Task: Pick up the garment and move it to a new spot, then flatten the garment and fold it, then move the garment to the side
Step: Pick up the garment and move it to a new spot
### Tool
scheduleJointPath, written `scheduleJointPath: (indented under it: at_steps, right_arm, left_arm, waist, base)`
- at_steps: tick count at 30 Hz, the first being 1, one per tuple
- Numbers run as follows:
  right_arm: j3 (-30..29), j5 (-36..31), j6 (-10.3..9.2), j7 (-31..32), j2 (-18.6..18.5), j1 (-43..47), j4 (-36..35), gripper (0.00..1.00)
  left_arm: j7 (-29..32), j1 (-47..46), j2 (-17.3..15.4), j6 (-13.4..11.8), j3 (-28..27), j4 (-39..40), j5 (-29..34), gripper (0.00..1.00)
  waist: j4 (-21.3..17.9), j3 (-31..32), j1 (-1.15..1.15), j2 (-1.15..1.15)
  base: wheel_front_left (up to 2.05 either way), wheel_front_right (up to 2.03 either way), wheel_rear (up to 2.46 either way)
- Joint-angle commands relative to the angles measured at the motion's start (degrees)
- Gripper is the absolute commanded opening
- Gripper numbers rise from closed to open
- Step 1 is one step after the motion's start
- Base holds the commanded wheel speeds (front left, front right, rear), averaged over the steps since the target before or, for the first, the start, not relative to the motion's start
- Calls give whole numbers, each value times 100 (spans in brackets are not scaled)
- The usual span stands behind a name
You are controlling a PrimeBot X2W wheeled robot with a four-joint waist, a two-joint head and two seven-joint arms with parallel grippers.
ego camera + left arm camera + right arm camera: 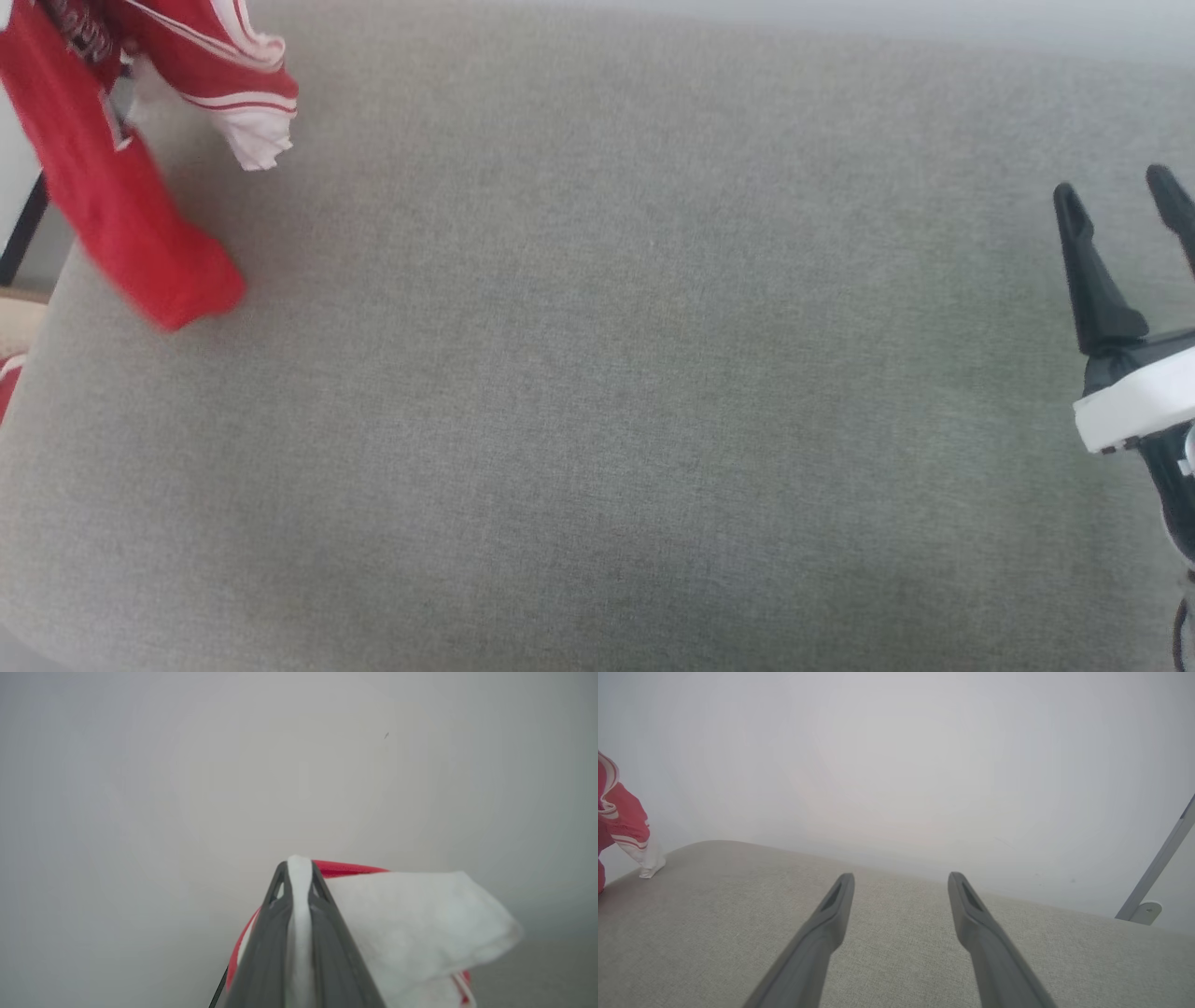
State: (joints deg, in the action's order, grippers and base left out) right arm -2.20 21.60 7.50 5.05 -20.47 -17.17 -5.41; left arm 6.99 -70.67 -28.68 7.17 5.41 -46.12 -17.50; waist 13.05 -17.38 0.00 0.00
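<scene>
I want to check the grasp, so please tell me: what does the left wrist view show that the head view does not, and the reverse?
Left wrist view: the left hand shut on a white fold of the garment. Head view: the right hand open above the grey cushion, and the garment's red body hanging at upper left. Both: the garment's red and white cloth.

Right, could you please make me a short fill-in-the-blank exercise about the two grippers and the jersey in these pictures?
1. The left gripper, its fingers closed together, clamps a ____ part of the garment.
2. The right gripper is ____ and holds nothing, above the grey fabric surface.
3. In the head view, the garment is at the upper ____ corner.

Missing words: white; open; left.
</scene>
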Motion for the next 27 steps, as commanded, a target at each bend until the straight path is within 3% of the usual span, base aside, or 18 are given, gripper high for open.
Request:
scheduleJointPath:
  at_steps: [1,8,16,27]
  right_arm:
    - [-47,-44,-2,-49,69,81,16,100]
    - [-248,-90,-2,-160,315,155,73,100]
    - [-451,-151,-2,-278,519,199,133,100]
    - [-647,-140,-1,-436,731,302,267,100]
  left_arm:
    - [192,124,-27,23,62,340,-27,0]
    - [1253,582,-132,-53,210,2295,-176,0]
    - [2354,1080,-136,-249,309,4158,-383,0]
    - [3103,1486,220,-343,893,5322,-518,0]
  waist:
    - [-51,173,0,0]
    - [-337,448,0,0]
    - [-922,589,0,0]
    - [-1812,535,0,0]
  base:
    - [0,0,0]
    - [0,0,0]
    - [0,0,0]
    - [0,0,0]
